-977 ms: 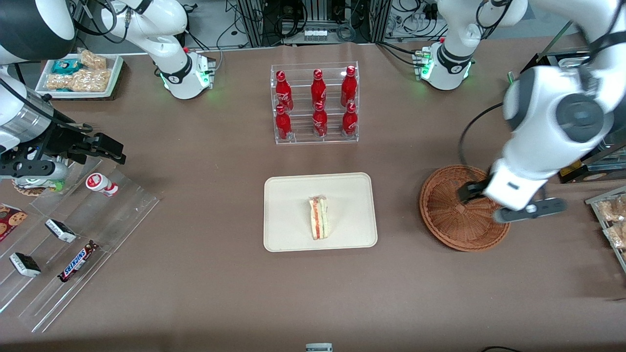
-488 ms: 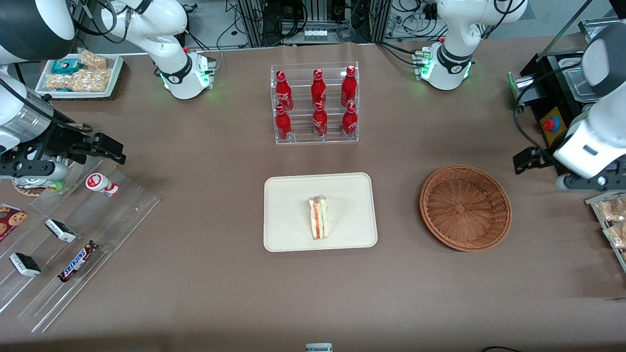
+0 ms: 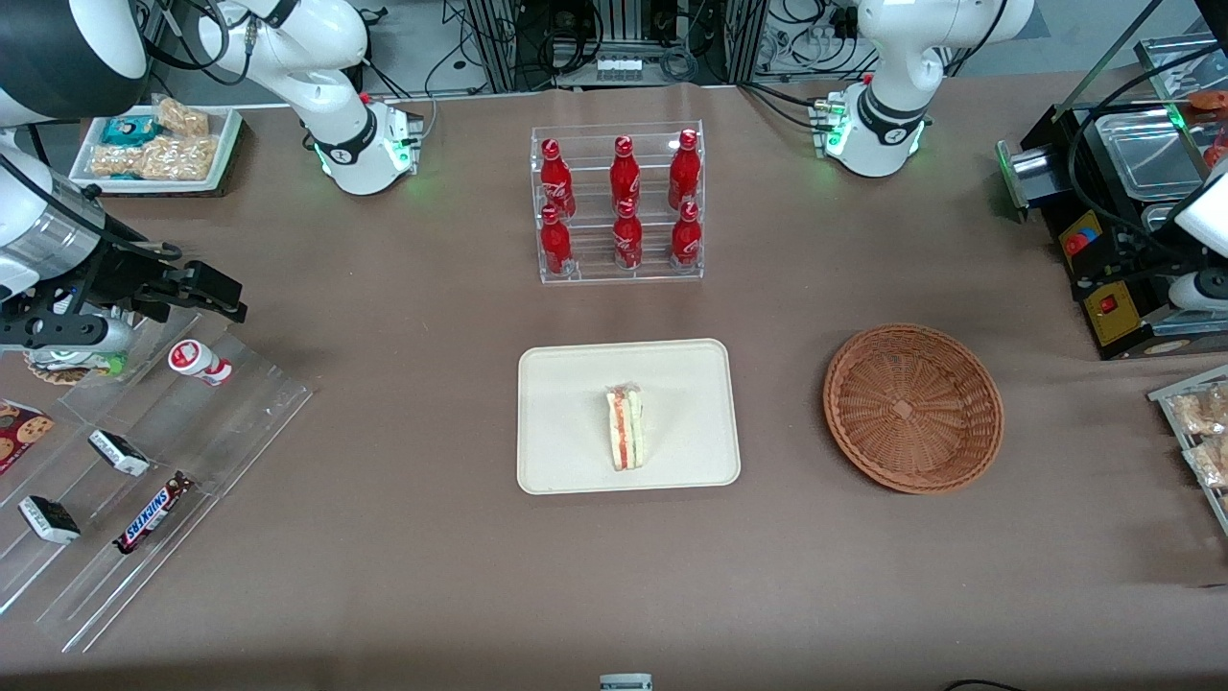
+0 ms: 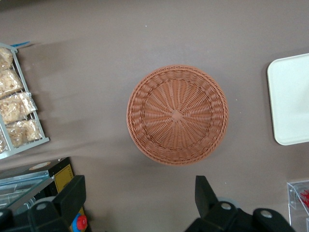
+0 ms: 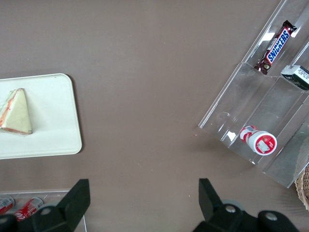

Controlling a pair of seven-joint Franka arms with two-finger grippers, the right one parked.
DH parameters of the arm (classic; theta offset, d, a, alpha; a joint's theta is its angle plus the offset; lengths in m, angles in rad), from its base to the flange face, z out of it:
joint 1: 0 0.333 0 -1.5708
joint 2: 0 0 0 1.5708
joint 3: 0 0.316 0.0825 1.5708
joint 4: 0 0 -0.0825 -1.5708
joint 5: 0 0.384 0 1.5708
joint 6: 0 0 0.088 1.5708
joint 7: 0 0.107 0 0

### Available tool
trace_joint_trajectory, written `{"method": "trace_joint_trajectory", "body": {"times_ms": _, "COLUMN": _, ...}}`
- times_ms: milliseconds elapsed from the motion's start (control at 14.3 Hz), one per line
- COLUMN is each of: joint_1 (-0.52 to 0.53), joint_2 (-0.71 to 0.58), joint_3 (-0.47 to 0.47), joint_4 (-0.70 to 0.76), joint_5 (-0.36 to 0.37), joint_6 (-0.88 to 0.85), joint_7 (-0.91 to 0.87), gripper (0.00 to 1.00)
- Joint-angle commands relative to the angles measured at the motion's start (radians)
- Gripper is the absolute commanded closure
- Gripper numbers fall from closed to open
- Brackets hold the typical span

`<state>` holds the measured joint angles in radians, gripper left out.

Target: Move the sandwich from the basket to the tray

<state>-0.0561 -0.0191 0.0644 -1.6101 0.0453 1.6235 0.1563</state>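
Front view shows the sandwich (image 3: pixel 625 428) on the tray (image 3: pixel 566 461), well apart from the empty, spread gripper (image 4: pixel 140 193).

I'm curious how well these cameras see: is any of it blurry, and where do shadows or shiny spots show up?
Front view: sharp throughout; the triangular white-bread sandwich on the cream rectangular tray is crisp; the round brown wicker basket casts a soft shadow; the clear acrylic shelves show pale reflections. Left wrist view: the open gripper, above the table beside the basket, shows dark; a faint shadow fringes the basket.
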Motion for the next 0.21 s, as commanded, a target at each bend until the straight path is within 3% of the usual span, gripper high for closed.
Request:
{"method": "trace_joint_trajectory", "body": {"times_ms": 0, "joint_1": 0.012, "joint_2": 0.002, "joint_3": -0.015, "joint_4": 0.024, "joint_5": -0.021, "joint_6": -0.068, "joint_7": 0.011, "gripper": 0.00}}
{"method": "trace_joint_trajectory", "body": {"times_ms": 140, "joint_1": 0.012, "joint_2": 0.002, "joint_3": -0.014, "joint_4": 0.022, "joint_5": -0.051, "joint_6": -0.093, "joint_7": 0.008, "gripper": 0.00}}
